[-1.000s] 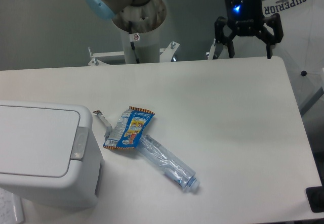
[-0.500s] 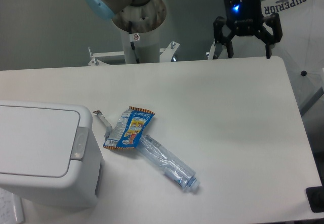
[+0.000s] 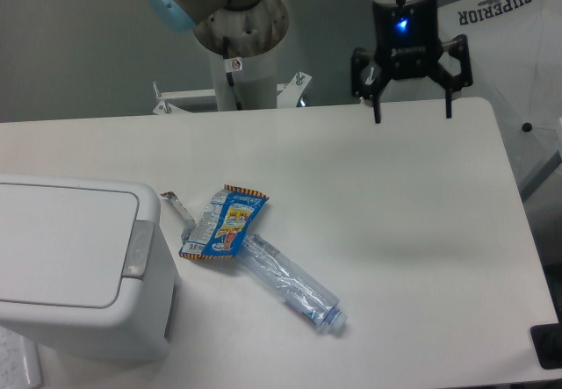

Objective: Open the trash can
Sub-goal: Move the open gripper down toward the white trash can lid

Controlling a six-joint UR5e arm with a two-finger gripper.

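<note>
From my seat I see the tool [image 3: 413, 113] hanging over the far right part of the worktop [image 3: 386, 196], its two fingers spread wide apart with nothing between them. A blue light glows on the body above the fingers. The fingertips [image 3: 377, 117] sit above the far edge of the worktop, not touching the surface as far as I can tell.

The trash can [image 3: 75, 270] is at the near left corner of the worktop, well apart from the tool. Its flat white lid [image 3: 57, 244] lies closed and level on top, and the grey push-tab [image 3: 138, 248] sits on the right rim of the lid, facing the middle of the worktop.

Just beside the trash can, to its right, I see a crumpled blue and orange snack wrapper [image 3: 224, 224]. A clear plastic bottle [image 3: 290, 282] lies on its side, squashed, with one end tucked under the wrapper and its neck pointing toward the near right. A small torn strip of foil [image 3: 177, 206] lies between the wrapper and the can's upper corner.

Behind the worktop stands the arm's grey base column [image 3: 239, 51], and a white board with the word SUPERIOR [image 3: 496, 7] leans at the far right.
</note>
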